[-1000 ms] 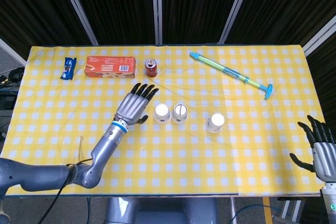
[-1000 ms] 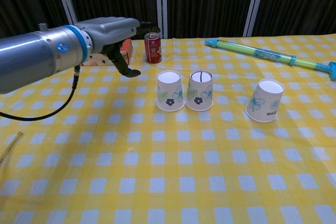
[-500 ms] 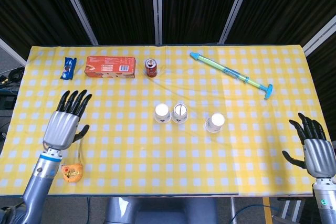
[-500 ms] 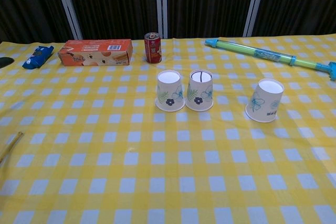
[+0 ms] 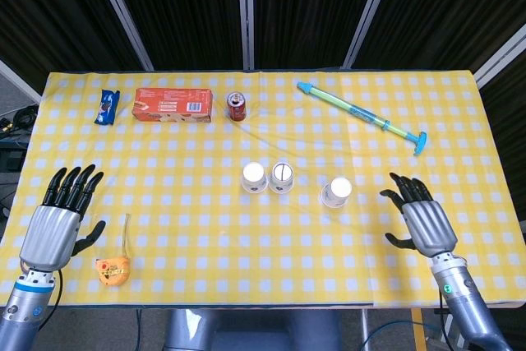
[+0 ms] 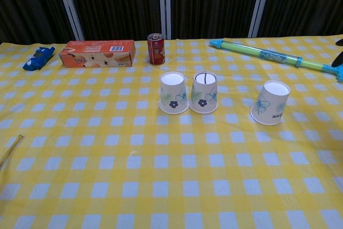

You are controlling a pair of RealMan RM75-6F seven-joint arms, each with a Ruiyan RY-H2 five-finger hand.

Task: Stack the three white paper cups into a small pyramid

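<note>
Nearest, at the table's front edge, the left hand (image 5: 56,228) hangs over the yellow-and-white checked cloth (image 5: 246,244), palm down, fingers spread wide and holding nothing; its forearm is cut off by the frame's lower corner. Beside it lies a small orange toy (image 5: 113,270) with a thin stick or cord running up from it; its shape is too small to make out, and the chest view catches only the stick's tip at the left border. The right hand (image 5: 423,219) hovers over the cloth's right side, fingers likewise splayed and empty; in the chest view only a dark sliver of it shows at the right edge.

Mid-table stand the three cups, all upside down, white paper with blue flower prints: left cup (image 6: 173,93) and middle cup (image 6: 203,92) touching side by side, the right cup (image 6: 270,102) apart from them, near the right hand. None is stacked.

Farther back are a glossy red can (image 6: 156,49), a flat orange carton (image 6: 97,53), a crinkled blue packet (image 6: 38,58), and a long green-and-blue plastic tube (image 6: 273,55) lying aslant.
</note>
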